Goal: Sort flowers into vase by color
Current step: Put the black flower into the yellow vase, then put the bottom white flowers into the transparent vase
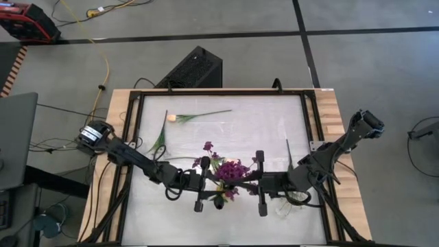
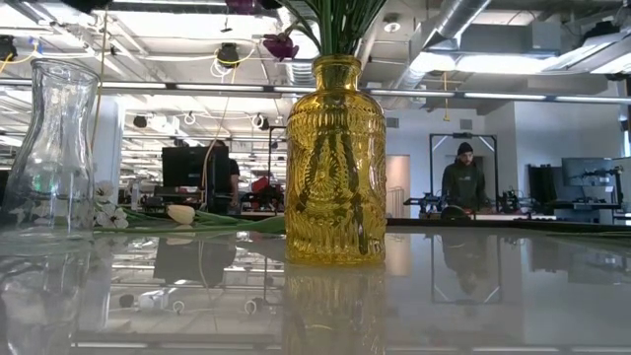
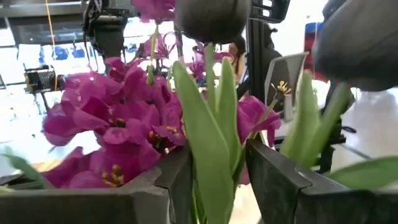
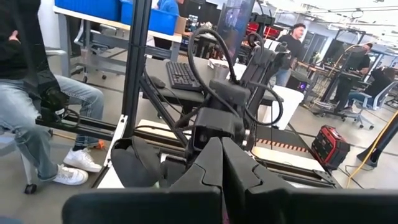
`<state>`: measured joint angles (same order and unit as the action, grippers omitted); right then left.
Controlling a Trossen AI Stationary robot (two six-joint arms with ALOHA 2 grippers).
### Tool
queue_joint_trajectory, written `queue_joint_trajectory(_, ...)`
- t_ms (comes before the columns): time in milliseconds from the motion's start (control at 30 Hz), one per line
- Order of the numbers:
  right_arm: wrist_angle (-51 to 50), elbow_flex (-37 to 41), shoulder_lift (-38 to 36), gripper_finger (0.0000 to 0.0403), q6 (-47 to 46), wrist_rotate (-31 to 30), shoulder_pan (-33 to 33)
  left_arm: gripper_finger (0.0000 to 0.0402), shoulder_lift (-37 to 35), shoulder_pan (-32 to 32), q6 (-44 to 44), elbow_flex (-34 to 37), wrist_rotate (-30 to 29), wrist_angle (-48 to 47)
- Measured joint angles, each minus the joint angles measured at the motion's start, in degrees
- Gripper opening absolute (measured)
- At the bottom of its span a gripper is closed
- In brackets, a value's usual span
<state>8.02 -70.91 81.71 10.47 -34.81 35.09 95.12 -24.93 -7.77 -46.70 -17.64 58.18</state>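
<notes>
A yellow glass vase stands in the middle near part of the table, with purple flowers and green stems in its mouth. My left gripper is just left of this bunch, opening around a dark purple-black tulip. A second dark bud is beside it. My right gripper hovers shut just right of the bunch. A cream tulip lies flat on the far left part of the table. White blossoms lie near the clear vase. My left gripper is letting go of the dark tulip's leafy stem, well below the bud. The stem and leaves are loose between the two fingers. The fingers come in level from the table's left, across the upright stem. The bud stands above them among the purple blooms.
A loose green stem lies right of the bunch. The table's dark frame runs around the white top. Beyond the table stand a black box, cables and a red device. People sit and stand in the room behind.
</notes>
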Motion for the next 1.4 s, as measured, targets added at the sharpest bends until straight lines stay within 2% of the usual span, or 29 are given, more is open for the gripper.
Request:
queue_joint_trajectory(233, 0.0, 0.0, 0.0, 0.0022, 0.1, 0.0, 0.0, 0.0142, -6.6, -0.2, 1.5, 0.0, -0.9, -13.5)
queue_joint_trajectory(800, 0.2, 0.0, 0.0, 0.0021, 0.1, 0.0, 0.0, 0.0142, -21.3, -0.2, 4.0, 0.0, -0.9, -36.8)
queue_joint_trajectory(933, 0.2, 0.0, 0.0, 0.0021, 0.0, 0.0, 0.0, 0.0142, -26.9, -0.2, 5.5, 0.0, -0.9, -43.0)
queue_joint_trajectory(1133, 0.1, 0.0, 0.0, 0.0021, 0.0, 0.0, 0.0, 0.0142, -36.8, -0.2, 12.3, 0.0, -1.2, -55.7)
queue_joint_trajectory(1233, -0.3, 0.0, 0.0, 0.0021, 0.0, 0.0, 0.0, 0.0142, -41.4, -0.2, 16.2, 0.0, -3.3, -62.9)
queue_joint_trajectory(1400, -1.7, 0.0, 0.0, 0.0021, -0.1, -0.1, 0.0, 0.0142, -46.0, -0.2, 19.7, -0.1, -11.6, -74.9)
